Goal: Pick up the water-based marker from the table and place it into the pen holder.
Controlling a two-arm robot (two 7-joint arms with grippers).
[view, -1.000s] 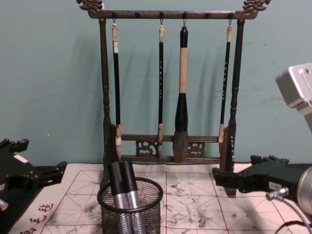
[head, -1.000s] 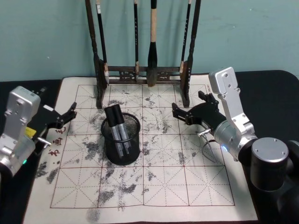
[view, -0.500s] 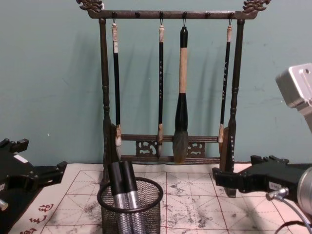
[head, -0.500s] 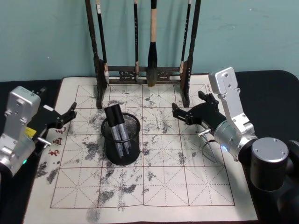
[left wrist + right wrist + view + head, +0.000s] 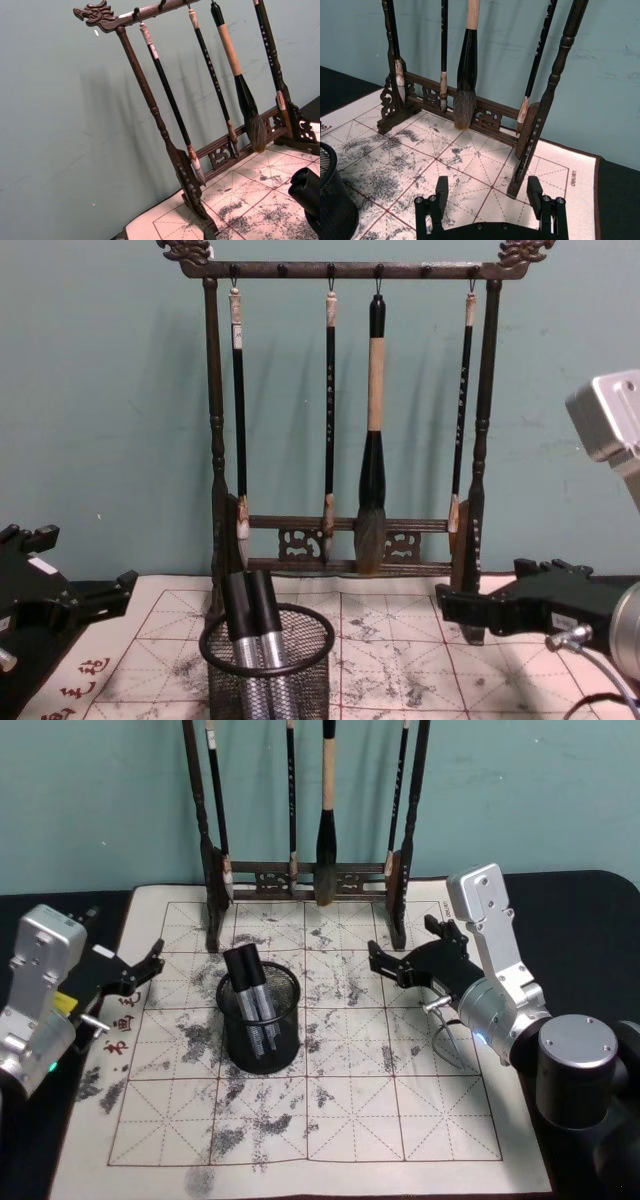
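Two markers (image 5: 252, 992) are seen leaning in the black mesh pen holder (image 5: 259, 1018) on the inked felt mat (image 5: 330, 1120) — the placement looks done. Flanking it, the left gripper (image 5: 152, 963) and right gripper (image 5: 376, 960) are held open and empty; the brush rack (image 5: 305, 875) stands behind.

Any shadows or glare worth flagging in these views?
Chest view: the brush rack and its hanging brushes cast soft shadows on the teal wall. Left wrist view: the same faint shadows fall behind the rack. Head view: no glare on the pen holder.
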